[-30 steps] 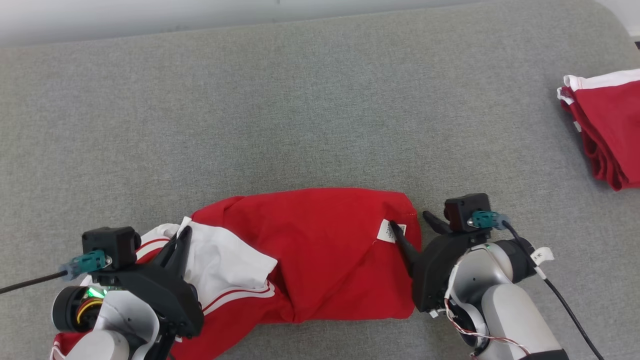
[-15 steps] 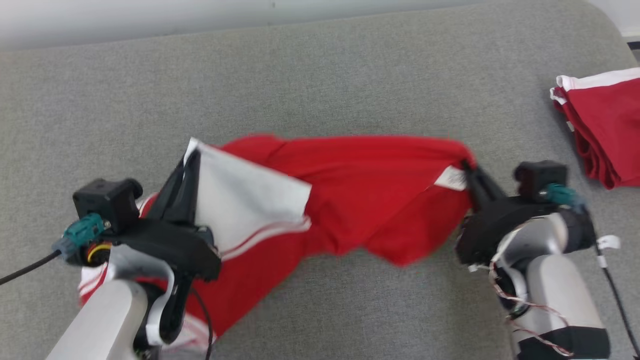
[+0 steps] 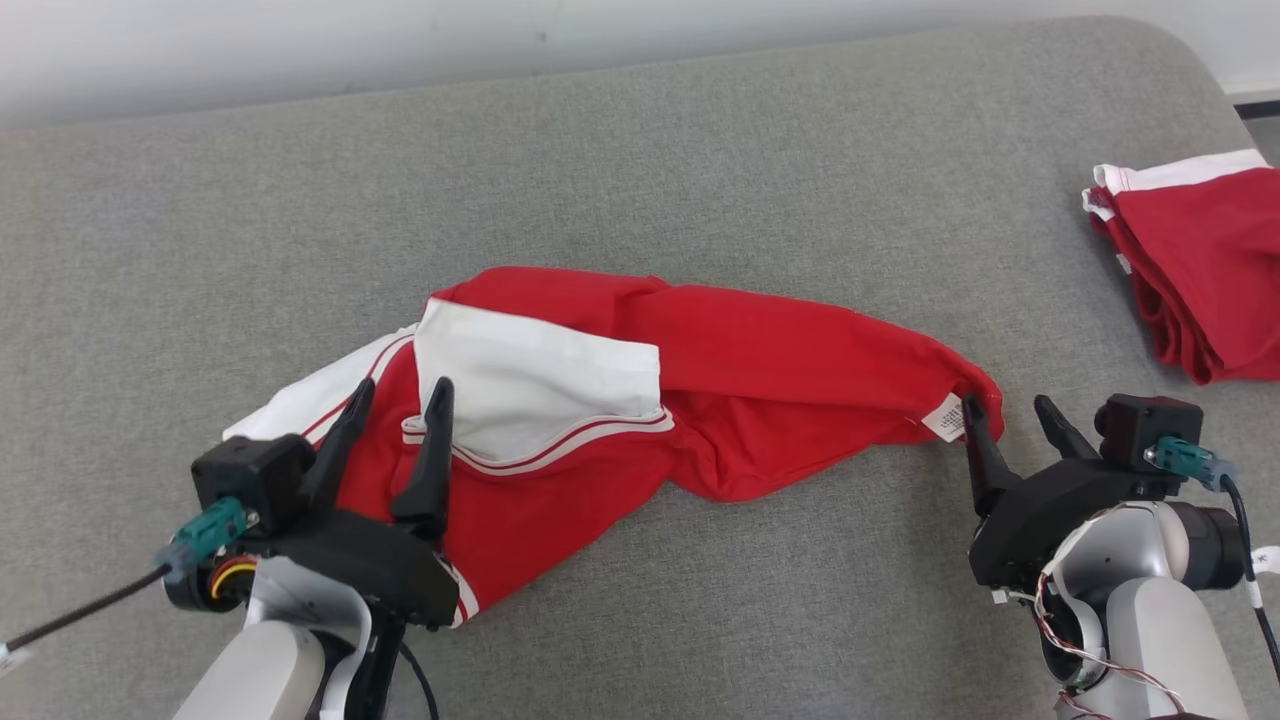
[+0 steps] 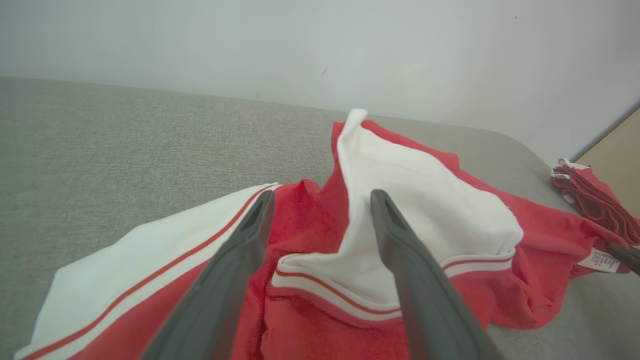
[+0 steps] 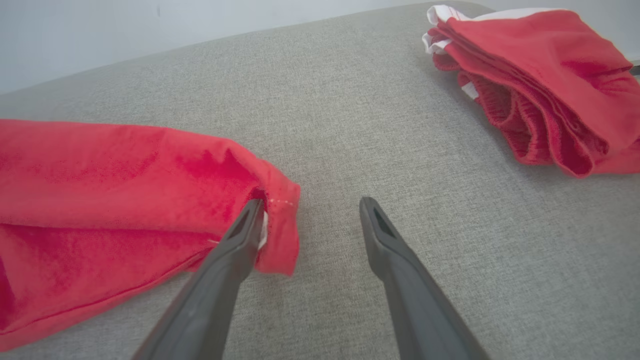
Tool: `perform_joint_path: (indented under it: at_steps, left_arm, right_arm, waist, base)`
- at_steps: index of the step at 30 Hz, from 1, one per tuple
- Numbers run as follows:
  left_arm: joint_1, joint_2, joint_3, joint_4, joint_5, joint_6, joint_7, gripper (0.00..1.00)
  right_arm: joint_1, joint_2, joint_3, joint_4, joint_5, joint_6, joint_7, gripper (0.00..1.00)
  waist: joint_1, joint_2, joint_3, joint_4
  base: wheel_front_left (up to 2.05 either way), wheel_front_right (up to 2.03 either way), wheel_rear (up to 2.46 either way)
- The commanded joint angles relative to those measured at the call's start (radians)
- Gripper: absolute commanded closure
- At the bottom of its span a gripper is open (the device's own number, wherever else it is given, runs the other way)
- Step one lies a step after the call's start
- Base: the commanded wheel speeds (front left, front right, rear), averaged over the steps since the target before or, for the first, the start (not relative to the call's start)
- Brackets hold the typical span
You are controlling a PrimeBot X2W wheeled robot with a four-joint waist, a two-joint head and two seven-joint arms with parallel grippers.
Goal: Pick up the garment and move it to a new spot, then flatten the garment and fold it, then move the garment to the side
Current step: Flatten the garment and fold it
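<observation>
Head view. The garment (image 3: 760,350), red with white panels and thin red-and-white striping, lies crumpled in a long band across the near middle of the grey worktop (image 3: 640,150). Its white end is toward the left and its narrow red end toward the right.

The left gripper (image 3: 403,388) sits over the white-striped end with its fingers spread wide and nothing pinched. The right gripper (image 3: 1004,404) is at the garment's right tip and is also spread wide. Its inner finger is against the hem beside a small white label (image 3: 945,417), and its outer finger is over bare worktop. A folded red stack (image 3: 1200,270) lies well apart at the far right edge.

Left wrist view. The left gripper (image 4: 322,195) has its jaws parted. A white panel (image 4: 425,200) and a striped edge lie between and beyond the fingers. I cannot tell whether the fingertips touch the cloth. The garment runs off to the right, where the tip of the other arm's finger (image 4: 622,255) meets it near the label.

Right wrist view. The right gripper (image 5: 311,202) is wide apart. Its left finger is tucked against the stitched corner of the red hem, and the garment (image 5: 100,175) extends away to that side. The gap between the fingers shows mostly bare worktop, and the right finger touches nothing. The folded stack (image 5: 540,75) is at upper right, apart from the gripper.
</observation>
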Motion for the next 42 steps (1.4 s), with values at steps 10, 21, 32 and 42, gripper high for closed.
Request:
perform_joint_path:
  at_steps: [10, 21, 32, 42]
  left_arm:
    - [0.114, 0.006, 0.074, -0.006, -0.009, -0.004, -0.185, 0.00]
    - [0.294, -0.069, 0.206, -0.070, 0.165, 0.030, -0.249, 0.00]
    - [0.473, -0.201, 0.380, -0.116, 0.437, -0.018, -0.250, 0.00]
    - [0.505, -0.220, 0.423, 0.015, 0.512, -0.133, -0.250, 0.00]
  right_arm:
    - [0.051, 0.002, -0.036, -0.024, 0.020, -0.002, -0.083, 0.00]
    - [0.207, 0.002, -0.016, -0.065, 0.070, -0.002, -0.293, 0.00]
    - [0.347, 0.002, 0.051, -0.061, 0.046, -0.002, -0.505, 0.00]
    - [0.374, 0.002, 0.134, -0.068, -0.015, -0.002, -0.550, 0.00]
  waist:
    - [0.0000, 0.0000, -0.071, 0.029]
    - [0.0000, 0.0000, -0.176, 0.048]
    - [0.0000, 0.0000, -0.251, 0.051]
    - [0.0000, 0.0000, -0.277, 0.038]
  base:
    - [0.00, 0.00, 0.00]
    - [0.00, 0.00, 0.00]
    - [0.00, 0.00, 0.00]
    - [0.00, 0.00, 0.00]
